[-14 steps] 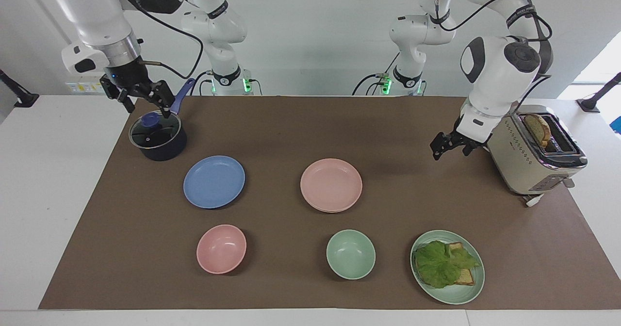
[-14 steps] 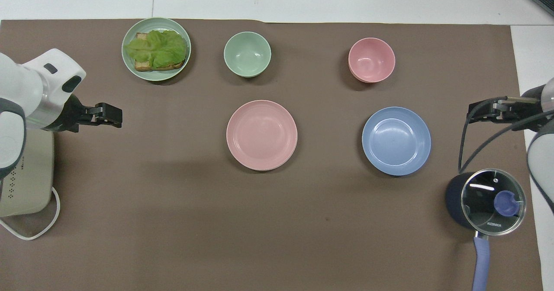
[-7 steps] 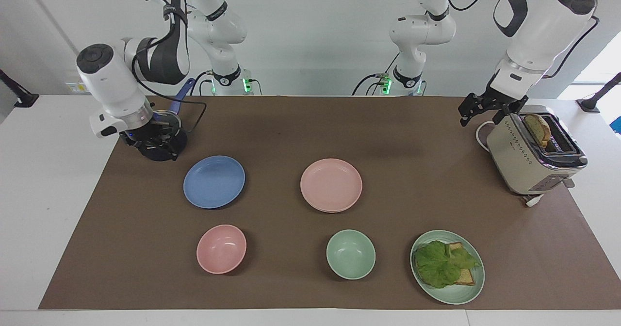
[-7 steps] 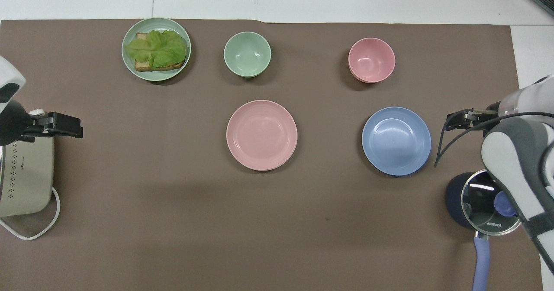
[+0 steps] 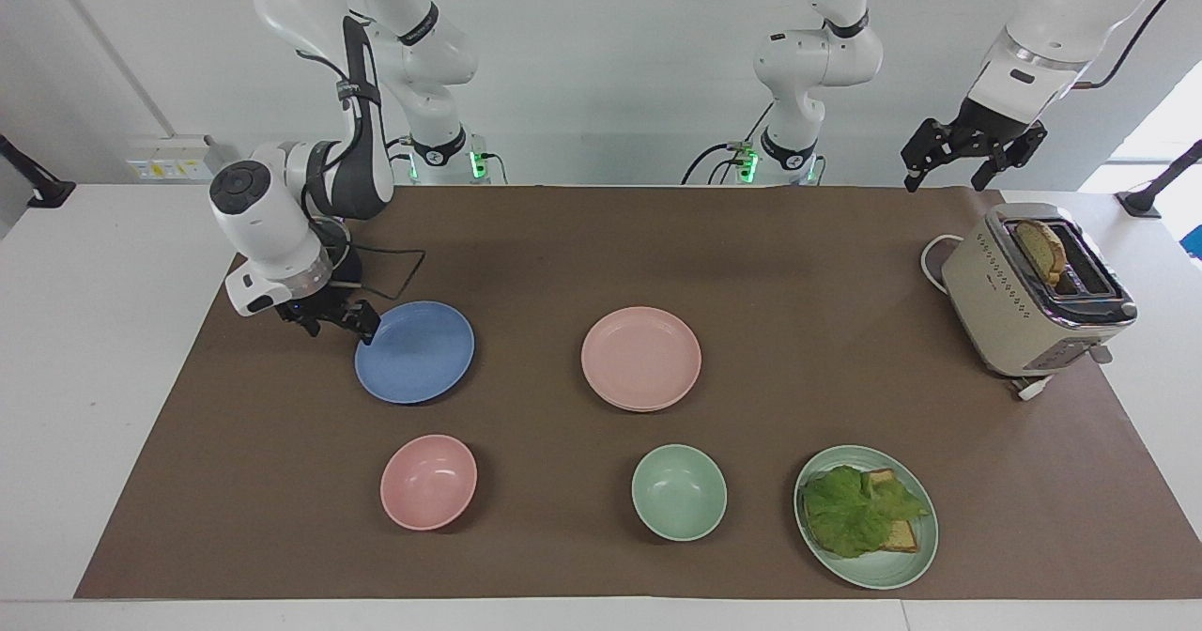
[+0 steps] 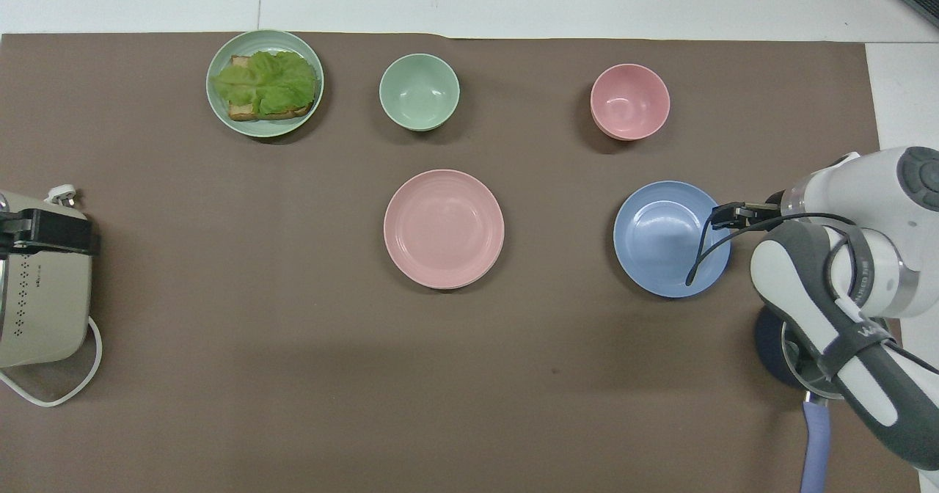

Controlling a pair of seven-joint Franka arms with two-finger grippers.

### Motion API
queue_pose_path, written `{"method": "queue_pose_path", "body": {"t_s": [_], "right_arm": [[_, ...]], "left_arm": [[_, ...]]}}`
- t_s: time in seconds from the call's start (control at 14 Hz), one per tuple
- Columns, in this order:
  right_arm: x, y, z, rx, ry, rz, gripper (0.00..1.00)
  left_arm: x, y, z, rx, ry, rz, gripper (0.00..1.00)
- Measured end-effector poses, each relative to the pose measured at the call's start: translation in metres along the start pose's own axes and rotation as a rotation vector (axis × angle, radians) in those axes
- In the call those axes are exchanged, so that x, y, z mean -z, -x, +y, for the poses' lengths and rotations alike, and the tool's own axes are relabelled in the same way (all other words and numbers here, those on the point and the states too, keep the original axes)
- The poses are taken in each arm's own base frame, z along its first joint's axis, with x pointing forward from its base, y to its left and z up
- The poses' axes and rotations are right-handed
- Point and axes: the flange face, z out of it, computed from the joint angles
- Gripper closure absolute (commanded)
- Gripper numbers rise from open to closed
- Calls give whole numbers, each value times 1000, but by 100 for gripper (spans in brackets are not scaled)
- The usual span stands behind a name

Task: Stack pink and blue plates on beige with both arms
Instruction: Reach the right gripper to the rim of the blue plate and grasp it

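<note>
Right gripper [image 5: 336,323] low, left gripper [image 5: 970,155] raised, both seemingly open.

text: none legible | labels: none | brands: none | numbers: none | signs: none

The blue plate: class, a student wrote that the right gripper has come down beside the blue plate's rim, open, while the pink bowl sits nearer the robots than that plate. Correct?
No. The pink bowl sits farther from the robots than the blue plate, as the facing view shows. The right gripper is indeed open, low beside its rim.
</note>
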Motion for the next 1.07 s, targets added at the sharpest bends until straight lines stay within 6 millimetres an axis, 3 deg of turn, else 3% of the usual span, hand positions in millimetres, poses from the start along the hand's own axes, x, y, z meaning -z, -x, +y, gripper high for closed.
{"method": "queue_pose_path", "body": {"t_s": [0.14,0.21,0.36,0.57,0.64,1.07], "right_arm": [[-17,-2,0,0,-3,-11,5],[-21,-2,0,1,-4,-16,18],[-22,-1,0,1,-4,-19,66],[-22,-2,-2,9,-4,-18,94],[-21,-2,-2,10,-4,-17,100],[-16,-1,-6,22,-5,-15,100]], "left_arm": [[0,0,0,0,0,-1,0],[0,0,0,0,0,-2,0],[0,0,0,0,0,-2,0],[0,0,0,0,0,-2,0],[0,0,0,0,0,-2,0],[1,0,0,0,0,1,0]]}}
